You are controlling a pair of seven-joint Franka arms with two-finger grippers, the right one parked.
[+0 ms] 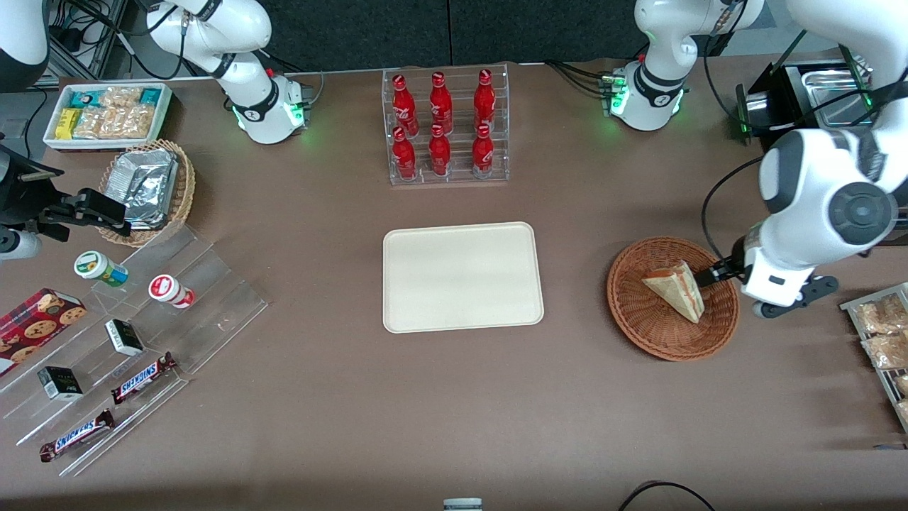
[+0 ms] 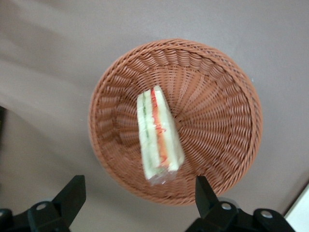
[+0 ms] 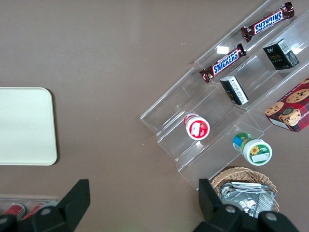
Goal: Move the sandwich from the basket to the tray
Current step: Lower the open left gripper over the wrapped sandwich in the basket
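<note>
The sandwich (image 1: pixel 677 287), a pale wedge with a red-pink stripe, lies in the reddish-brown wicker basket (image 1: pixel 638 312) toward the working arm's end of the table. The cream tray (image 1: pixel 461 277) lies flat and bare at the table's middle, beside the basket. My left gripper (image 1: pixel 715 273) hangs over the basket's rim on the working arm's side, close to the sandwich. In the left wrist view the gripper (image 2: pixel 138 182) is open wide and holds nothing, with the sandwich (image 2: pixel 157 135) in the basket (image 2: pixel 217 121) below it. The tray's corner shows in the right wrist view (image 3: pixel 24 125).
A clear rack of red bottles (image 1: pixel 443 128) stands farther from the front camera than the tray. A tan basket of foil packets (image 1: pixel 149 188), a white bin of snacks (image 1: pixel 106 113) and an acrylic stand with snacks (image 1: pixel 128 326) lie toward the parked arm's end. A rack of packets (image 1: pixel 883 333) sits beside the basket.
</note>
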